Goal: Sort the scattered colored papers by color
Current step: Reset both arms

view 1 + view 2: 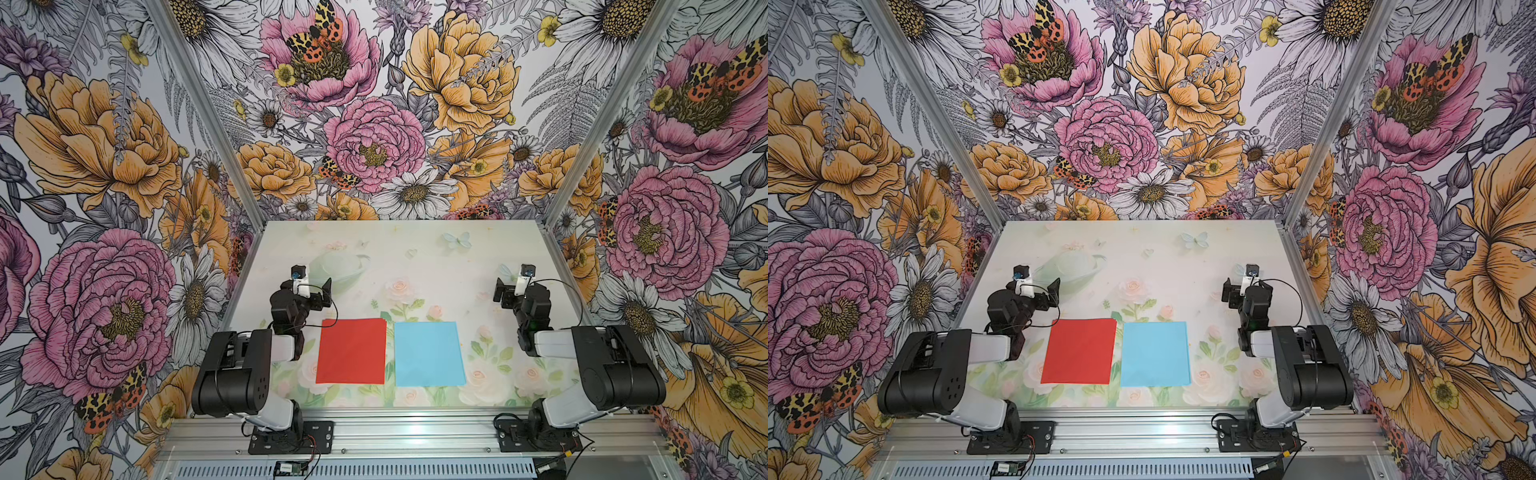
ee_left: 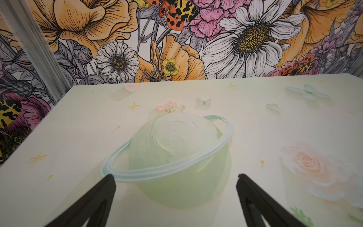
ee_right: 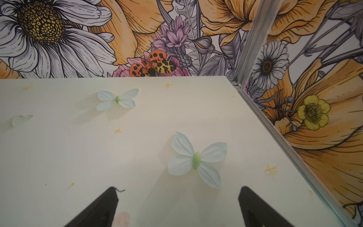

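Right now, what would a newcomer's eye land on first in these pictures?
The loud floral walls around the cell strike first. Next, in both top views, a red paper and a blue paper lie flat side by side, with a narrow gap between them, near the front of the pale table. The left gripper and right gripper sit out to the sides, jaws open and empty.
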Tool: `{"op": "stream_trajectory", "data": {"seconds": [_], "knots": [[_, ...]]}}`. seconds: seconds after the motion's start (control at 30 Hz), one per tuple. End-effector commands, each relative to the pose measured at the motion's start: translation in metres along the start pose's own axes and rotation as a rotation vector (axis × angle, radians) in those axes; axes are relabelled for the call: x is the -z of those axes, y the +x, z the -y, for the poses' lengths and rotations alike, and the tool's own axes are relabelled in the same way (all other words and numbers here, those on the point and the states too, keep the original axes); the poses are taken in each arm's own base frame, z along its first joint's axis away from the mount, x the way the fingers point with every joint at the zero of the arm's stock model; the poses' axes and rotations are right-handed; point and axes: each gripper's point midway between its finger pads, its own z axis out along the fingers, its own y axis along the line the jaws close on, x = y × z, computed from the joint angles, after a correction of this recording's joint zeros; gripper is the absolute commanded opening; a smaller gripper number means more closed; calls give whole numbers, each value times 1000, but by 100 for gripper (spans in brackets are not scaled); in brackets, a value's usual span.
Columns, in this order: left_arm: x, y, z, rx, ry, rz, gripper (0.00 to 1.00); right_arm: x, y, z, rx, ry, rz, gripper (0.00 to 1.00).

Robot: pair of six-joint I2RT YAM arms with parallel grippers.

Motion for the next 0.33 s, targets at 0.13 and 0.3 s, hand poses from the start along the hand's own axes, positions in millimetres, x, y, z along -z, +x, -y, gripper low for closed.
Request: {"op": "stream_trajectory", "data": {"seconds": [0.13,0.3], "knots": [[-3,-2,1,-8,15,0,99,-3,-13,-2,-2,-18,26,99],[-2,-2,1,-7,14,1,99,-3,-13,-2,-3,-17,26,99]]}}
